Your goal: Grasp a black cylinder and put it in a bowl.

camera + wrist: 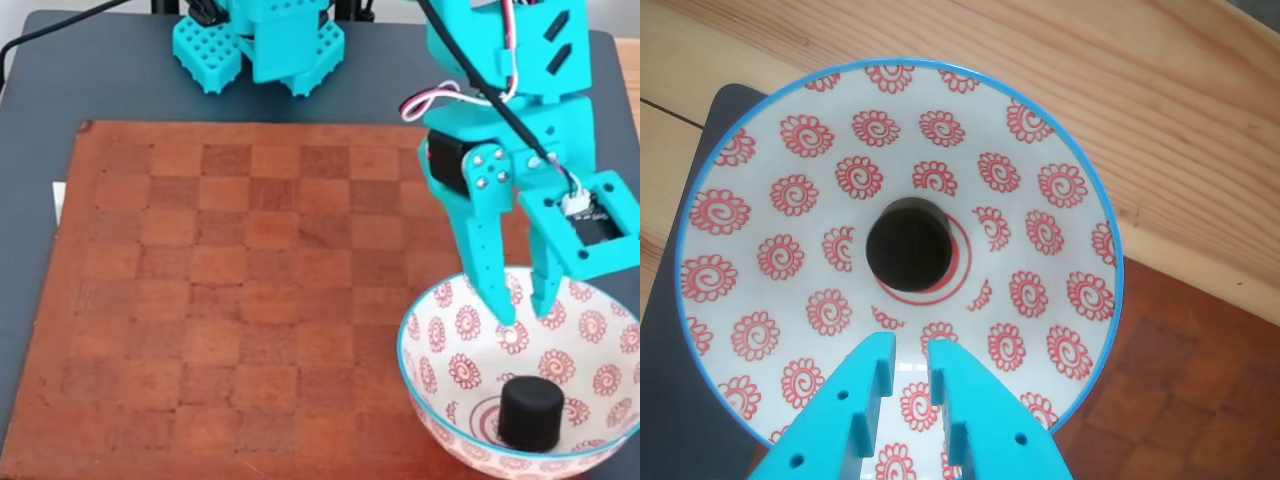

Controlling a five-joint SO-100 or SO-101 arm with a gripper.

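Black cylinder (530, 412) sits upright at the bottom of the bowl (440, 350), on the red centre rings; in the wrist view we see it (908, 248) near the bowl's (770, 180) middle. Hand (527, 310) hangs above the bowl, at 12 o'clock from the cylinder in the fixed view, fingers apart and empty. Bowl rests at the 5 o'clock corner of the checkerboard (230, 290) on the dark desk (100, 70).
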